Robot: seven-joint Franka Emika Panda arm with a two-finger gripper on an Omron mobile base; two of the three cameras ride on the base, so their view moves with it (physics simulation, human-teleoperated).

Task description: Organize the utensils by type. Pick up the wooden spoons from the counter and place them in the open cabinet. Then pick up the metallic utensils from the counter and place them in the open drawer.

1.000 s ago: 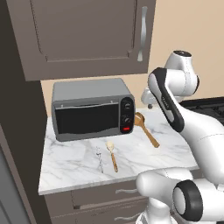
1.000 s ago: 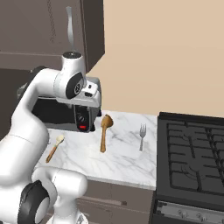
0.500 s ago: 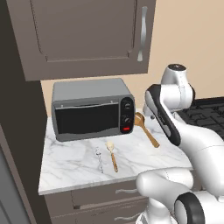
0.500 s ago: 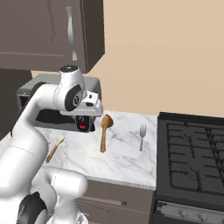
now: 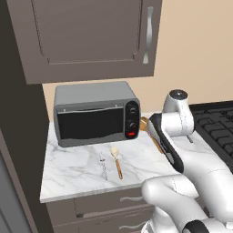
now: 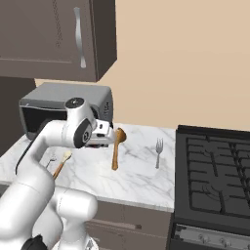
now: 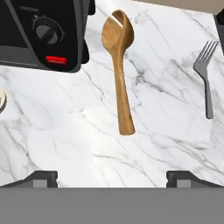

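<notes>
The counter is glossy veined marble, the long spoon smooth wood (orange-brown), the fork matt grey metal.

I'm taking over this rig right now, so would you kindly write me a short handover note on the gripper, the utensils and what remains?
Gripper: open, empty, hovering over the counter, the longer wooden spoon lying just ahead of it.
Longer wooden spoon: flat on the marble beside the toaster oven.
Shorter wooden spoon: on the counter in front of the oven, a small metal utensil beside it.
Fork: on the counter near the stove.
Done: nothing stowed yet; all four utensils lie on the counter.
Left: both wooden spoons to the cabinet, then the metal pieces to the drawer.
</notes>
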